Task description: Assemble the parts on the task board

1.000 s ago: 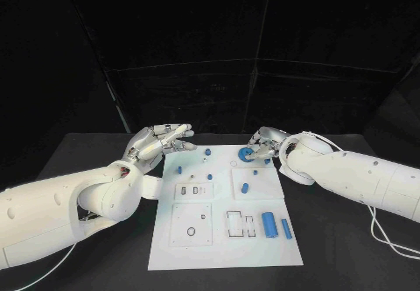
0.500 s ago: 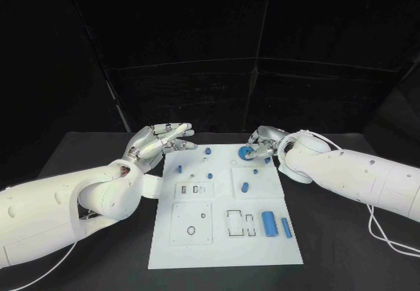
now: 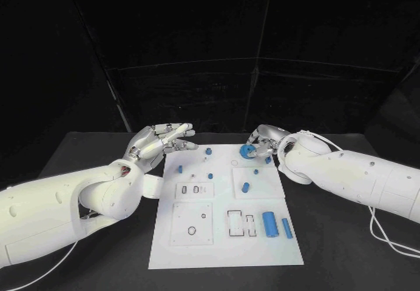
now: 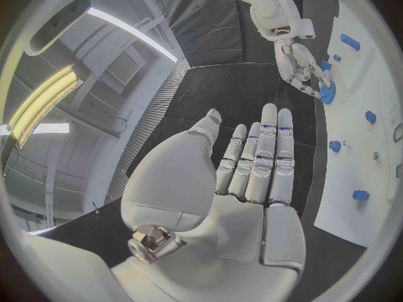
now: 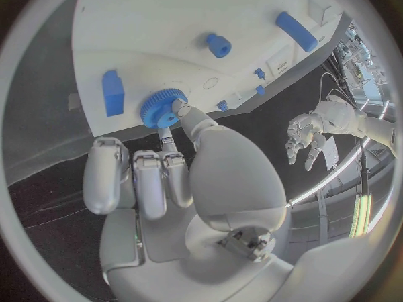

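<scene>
Pinching the blue gear (image 5: 163, 107) between my right hand's (image 3: 267, 144) thumb and a finger, I have it at the far right corner of the white board (image 3: 223, 251) — near a blue block (image 5: 113, 92). My left hand (image 3: 161, 141) hovers off the board's far left corner, fingers apart, holding nothing.

lab: black curtains (image 3: 210, 85), ceiling strip lights (image 4: 37, 104), test table (image 3: 79, 151).

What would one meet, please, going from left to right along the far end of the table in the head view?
Silver left hand → small blue peg on the white task board → round blue toothed gear → silver right hand holding that gear.
</scene>
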Tool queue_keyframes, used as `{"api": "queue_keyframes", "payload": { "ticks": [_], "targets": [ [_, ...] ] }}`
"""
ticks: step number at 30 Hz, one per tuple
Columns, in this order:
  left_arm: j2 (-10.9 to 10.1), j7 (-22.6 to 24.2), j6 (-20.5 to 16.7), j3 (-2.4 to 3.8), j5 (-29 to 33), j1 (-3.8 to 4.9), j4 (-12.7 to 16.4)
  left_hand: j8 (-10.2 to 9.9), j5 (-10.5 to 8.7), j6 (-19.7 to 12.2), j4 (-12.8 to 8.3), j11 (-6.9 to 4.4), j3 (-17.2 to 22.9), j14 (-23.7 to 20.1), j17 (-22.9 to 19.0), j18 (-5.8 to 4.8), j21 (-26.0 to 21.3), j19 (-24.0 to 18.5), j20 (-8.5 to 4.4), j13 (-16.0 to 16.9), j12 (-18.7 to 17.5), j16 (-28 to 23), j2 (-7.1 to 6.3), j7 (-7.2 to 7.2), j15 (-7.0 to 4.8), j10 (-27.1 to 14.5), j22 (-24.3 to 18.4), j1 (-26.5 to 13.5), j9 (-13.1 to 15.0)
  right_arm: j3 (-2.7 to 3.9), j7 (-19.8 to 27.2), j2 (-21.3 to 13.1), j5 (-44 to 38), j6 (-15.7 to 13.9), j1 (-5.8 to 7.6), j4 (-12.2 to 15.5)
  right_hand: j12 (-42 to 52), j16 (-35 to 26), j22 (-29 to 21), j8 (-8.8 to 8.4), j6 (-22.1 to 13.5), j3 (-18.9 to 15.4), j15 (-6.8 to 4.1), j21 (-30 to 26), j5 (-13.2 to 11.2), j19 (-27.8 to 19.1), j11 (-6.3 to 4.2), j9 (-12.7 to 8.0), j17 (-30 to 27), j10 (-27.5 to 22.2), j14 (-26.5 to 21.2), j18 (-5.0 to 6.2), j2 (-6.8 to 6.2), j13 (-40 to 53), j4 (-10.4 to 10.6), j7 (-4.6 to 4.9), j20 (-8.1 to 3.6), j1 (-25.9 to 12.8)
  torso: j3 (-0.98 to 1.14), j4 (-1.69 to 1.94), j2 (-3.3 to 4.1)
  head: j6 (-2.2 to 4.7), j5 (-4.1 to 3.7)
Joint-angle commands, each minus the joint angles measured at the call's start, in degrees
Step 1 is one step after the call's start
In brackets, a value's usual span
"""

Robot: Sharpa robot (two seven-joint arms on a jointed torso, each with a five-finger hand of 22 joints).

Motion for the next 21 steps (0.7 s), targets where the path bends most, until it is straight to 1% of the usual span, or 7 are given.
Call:
{"api": "queue_keyframes", "payload": {
  "ticks": [1,3,7,9,11,16,21],
  "targets": [
    [-0.07,0.18,1.37,0.01,-0.13,0.06,0.02,-0.29,0.21,0.30,-0.07,-0.09,-0.36,0.34,0.09,0.70,-0.07,0.46,0.13,-0.05,-0.26,-0.24,0.57,1.55,-0.08,0.38,-0.08,-0.01,-0.10,0.02,0.80,-0.24,-1.54,-3.96,0.10,1.52,0.27,0.36,0.09,2.14,4.07,0.59,-0.41,0.32,-0.33,-0.07,-0.50,1.65,12.93,4.60,5.47,-0.83,0.74,13.12,-0.04,-2.07,-0.56,-0.65,-0.07,-0.03,-0.06,0.16,-0.03],
    [-0.09,0.18,1.48,0.01,-0.13,0.06,0.02,-0.30,0.21,0.30,-0.06,-0.09,-0.37,0.33,0.09,0.70,-0.08,0.46,0.13,-0.05,-0.27,-0.26,0.58,1.54,-0.08,0.39,-0.09,-0.04,-0.10,0.02,0.83,-0.47,-2.04,-4.55,0.10,3.18,0.25,0.37,0.11,2.11,4.07,0.81,-0.46,0.33,-0.54,-0.08,-0.53,1.69,12.94,4.58,5.48,-0.84,0.59,13.09,-0.11,-2.10,-0.63,-0.98,-0.04,-0.04,-0.07,0.19,0.02],
    [-0.10,0.24,2.08,0.02,-0.13,0.07,0.07,-0.42,0.21,0.34,0.04,-0.11,-0.64,0.28,0.15,0.68,-0.18,0.44,0.14,-0.04,-0.40,-0.45,0.64,1.50,-0.05,0.48,-0.17,-0.41,-0.13,0.03,0.74,-0.69,-3.34,-4.95,0.10,6.70,0.15,0.36,0.21,1.95,3.91,1.14,-0.50,0.39,-0.70,-0.06,-0.54,1.73,12.92,4.49,5.47,-0.86,0.36,12.94,-0.17,-2.08,-0.70,-1.54,-0.05,0.04,-0.03,0.23,-0.25],
    [-0.11,0.28,2.22,0.02,-0.13,0.07,0.08,-0.45,0.20,0.35,0.07,-0.10,-0.72,0.28,0.17,0.68,-0.21,0.44,0.15,-0.04,-0.44,-0.51,0.66,1.49,-0.05,0.51,-0.20,-0.52,-0.13,0.03,0.72,-0.42,-4.57,-5.22,0.10,8.49,0.12,0.36,0.22,1.79,3.73,1.33,-0.50,0.40,-0.75,-0.07,-0.51,1.72,12.93,4.47,5.47,-0.87,0.22,12.92,-0.20,-2.03,-0.72,-1.86,-0.09,0.05,-0.05,0.22,-0.04],
    [-0.11,0.33,2.28,0.02,-0.13,0.07,0.07,-0.45,0.20,0.35,0.07,-0.10,-0.72,0.28,0.17,0.68,-0.21,0.44,0.15,-0.04,-0.44,-0.51,0.66,1.49,-0.05,0.51,-0.20,-0.52,-0.13,0.03,0.73,0.34,-6.16,-5.53,0.11,9.76,0.14,0.36,0.25,1.71,3.65,1.44,-0.49,0.41,-0.77,-0.06,-0.49,1.72,12.93,4.49,5.47,-0.88,0.13,12.95,-0.22,-2.01,-0.72,-2.04,-0.06,0.07,-0.03,0.31,0.13],
    [-0.12,0.39,2.15,0.02,-0.13,0.08,0.02,-0.45,0.20,0.35,0.07,-0.10,-0.72,0.28,0.17,0.68,-0.21,0.44,0.15,-0.04,-0.44,-0.51,0.66,1.49,-0.05,0.51,-0.20,-0.52,-0.13,0.03,0.77,2.69,-8.86,-6.06,0.10,10.09,0.12,0.35,0.36,1.60,3.57,1.59,-0.47,0.46,-0.85,-0.03,-0.46,1.72,12.92,4.48,5.47,-0.90,-0.03,12.93,-0.24,-1.98,-0.72,-2.33,-0.02,0.10,0.04,0.25,0.33],
    [-0.13,0.42,1.88,0.03,-0.13,0.09,-0.13,-0.48,0.21,0.36,0.09,-0.11,-0.78,0.27,0.18,0.68,-0.23,0.43,0.15,-0.03,-0.47,-0.55,0.69,1.48,-0.05,0.53,-0.22,-0.60,-0.14,0.00,0.96,6.08,-10.78,-5.94,-0.16,8.42,0.13,0.34,0.45,1.49,3.51,1.76,-0.45,0.51,-0.98,0.00,-0.45,1.74,12.90,4.49,5.47,-0.92,-0.23,12.95,-0.33,-1.96,-0.71,-2.57,-0.06,0.08,0.04,0.32,0.37]
  ]
}}
